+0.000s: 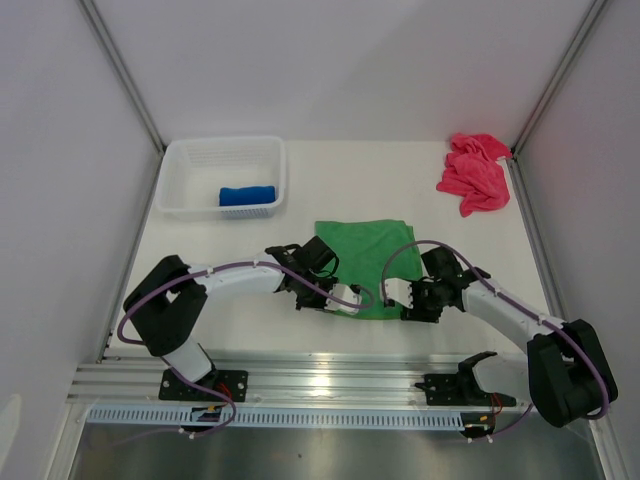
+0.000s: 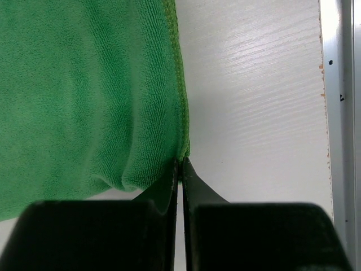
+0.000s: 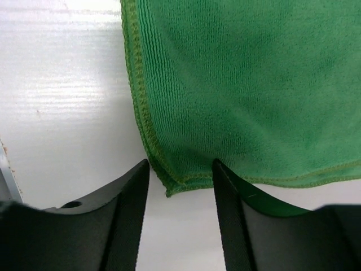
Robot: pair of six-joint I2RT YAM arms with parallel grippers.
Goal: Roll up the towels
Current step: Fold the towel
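At the upper left of the top view a white basket point(image 1: 172, 175) holds the blue towel point(image 1: 246, 195), already a tight roll.

Just left of centre, the left fingers point(image 2: 186, 175) are pressed together with no gap. The near left corner of the green towel point(image 1: 365, 255) is pinched at their tips, and the cloth puckers slightly there. The towel lies flat at the middle of the counter point(image 1: 250, 330), its hemmed edges straight.

Just right of centre, the right fingers point(image 3: 223, 180) stand well apart and hold nothing. They straddle the near right corner, whose tip sits between them on the counter.

At the upper right the pink towel point(image 1: 475, 172) lies crumpled by the back edge, well apart from both arms.

The step in hand looks like taking both near corners to start the green roll. To do it well, the right fingers should drop until they touch the counter, then close on the hem rather than on the bare tip. A bite too close to the tip could slip off the soft pile. Both grips should match in depth so that the near edge lifts level. The first fold should then be small and tight, turned away from the arms and kept parallel to the far edge, because a slack or skewed start would give a cone-shaped roll. Pulling the corners gently apart should keep the edge taut.
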